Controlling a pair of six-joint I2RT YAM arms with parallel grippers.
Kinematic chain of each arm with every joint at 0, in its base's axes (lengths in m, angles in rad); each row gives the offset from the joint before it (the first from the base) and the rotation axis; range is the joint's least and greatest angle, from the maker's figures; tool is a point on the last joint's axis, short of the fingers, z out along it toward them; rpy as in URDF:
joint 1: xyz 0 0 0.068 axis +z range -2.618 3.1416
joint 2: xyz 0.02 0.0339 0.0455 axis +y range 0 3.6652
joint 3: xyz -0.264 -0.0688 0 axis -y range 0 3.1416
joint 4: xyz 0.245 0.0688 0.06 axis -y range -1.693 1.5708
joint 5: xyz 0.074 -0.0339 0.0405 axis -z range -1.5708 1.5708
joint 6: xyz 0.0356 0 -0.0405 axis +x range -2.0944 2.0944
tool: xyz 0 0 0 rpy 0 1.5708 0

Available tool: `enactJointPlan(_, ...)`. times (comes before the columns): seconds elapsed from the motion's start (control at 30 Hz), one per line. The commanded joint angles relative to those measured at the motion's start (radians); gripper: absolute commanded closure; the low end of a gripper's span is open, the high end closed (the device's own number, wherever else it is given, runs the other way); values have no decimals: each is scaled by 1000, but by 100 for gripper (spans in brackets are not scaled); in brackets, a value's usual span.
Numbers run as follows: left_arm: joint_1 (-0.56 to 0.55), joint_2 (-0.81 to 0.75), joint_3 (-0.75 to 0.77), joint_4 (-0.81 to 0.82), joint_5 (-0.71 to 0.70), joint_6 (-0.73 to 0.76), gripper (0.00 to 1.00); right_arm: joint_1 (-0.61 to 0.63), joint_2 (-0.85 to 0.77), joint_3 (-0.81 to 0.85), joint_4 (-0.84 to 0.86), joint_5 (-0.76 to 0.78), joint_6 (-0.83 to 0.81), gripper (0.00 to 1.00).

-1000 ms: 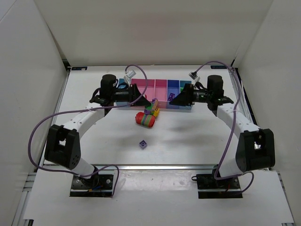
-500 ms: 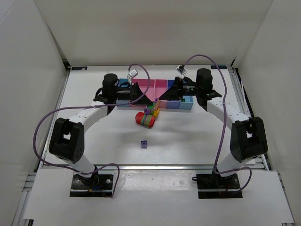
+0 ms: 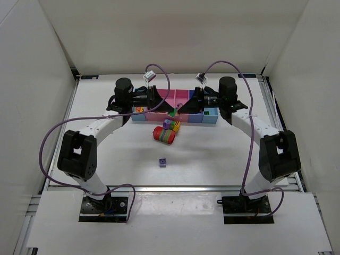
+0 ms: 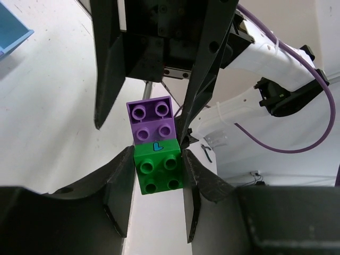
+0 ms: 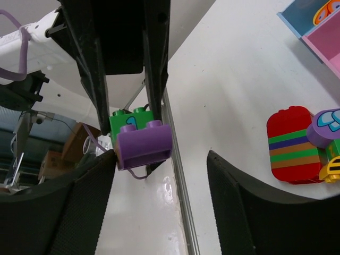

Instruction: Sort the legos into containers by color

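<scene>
while the left gripper (image 4: 158, 171) is clamped on the green brick (image 4: 159, 178) of a two-brick chunk (image 4: 155, 144) held in the air by the containers (image 3: 210, 118), the right gripper (image 5: 162, 159) has its jaws apart either side of the purple brick (image 4: 151, 121) stuck to it. purple looks off-centre, close to one finger, so an uneven squeeze could twist the chunk loose and drop it in the wrong bin.

Seen from above, the left gripper (image 3: 170, 110) and right gripper (image 3: 179, 109) cover the middle of the row of shallow blue and pink plastic bins (image 3: 210, 112), so I can't tell what lies there. The joined green and purple plastic bricks (image 3: 173, 112) between them are a mere speck. In the right wrist view, the red striped brick chunk (image 5: 289, 142) sits near the right edge.
</scene>
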Motion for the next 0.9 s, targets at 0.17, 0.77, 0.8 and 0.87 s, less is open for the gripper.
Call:
enactJointPlan(0.17,2,8,37,33,13,-9,90,12,10,59,87,-20,28,40)
enactJointPlan(0.77,68,-6,11,79,-67,-26,90,-19,-44,4,-3,-67,-68,94)
enactJointPlan(0.8,74,-6,14,84,-70,-34,90,-25,-49,-5,-43,-67,-102,94)
enactJointPlan(0.87,91,-3,17,96,-79,-54,90,-40,-66,-33,-71,-72,-124,95)
